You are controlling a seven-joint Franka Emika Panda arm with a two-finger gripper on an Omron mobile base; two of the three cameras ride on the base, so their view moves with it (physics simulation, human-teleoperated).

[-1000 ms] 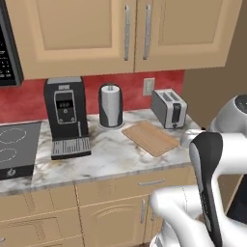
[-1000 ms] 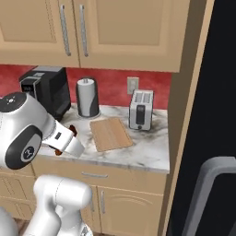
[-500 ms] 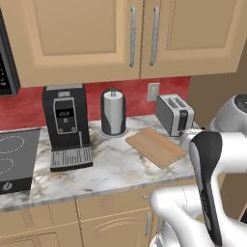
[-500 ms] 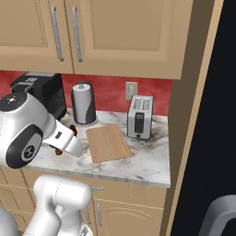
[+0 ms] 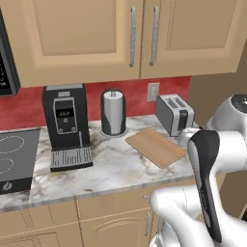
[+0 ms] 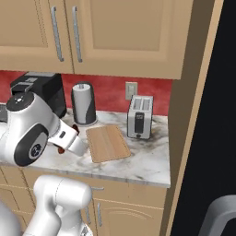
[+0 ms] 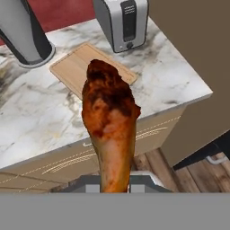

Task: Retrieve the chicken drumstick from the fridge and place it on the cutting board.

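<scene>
Chicken drumstick [image 7: 110,130] pinched in gripper [image 7: 114,182], fat end up. Cutting board [image 7: 85,67] at 11 o'clock, on counter [image 7: 170,85] beside toaster [image 7: 122,22].

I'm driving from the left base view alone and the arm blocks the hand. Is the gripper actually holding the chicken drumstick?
Observer: Yes. In the hand view the chicken drumstick stands up from the shut gripper.
Operator: Which end is clamped?
Observer: The thin bone end is down in the jaws. The thick, dark meaty end points away, toward the cutting board.
Operator: Is it over the board yet?
Observer: It does not look so. In the right base view the hand sits to the left of the board, beside it rather than above it.
</scene>
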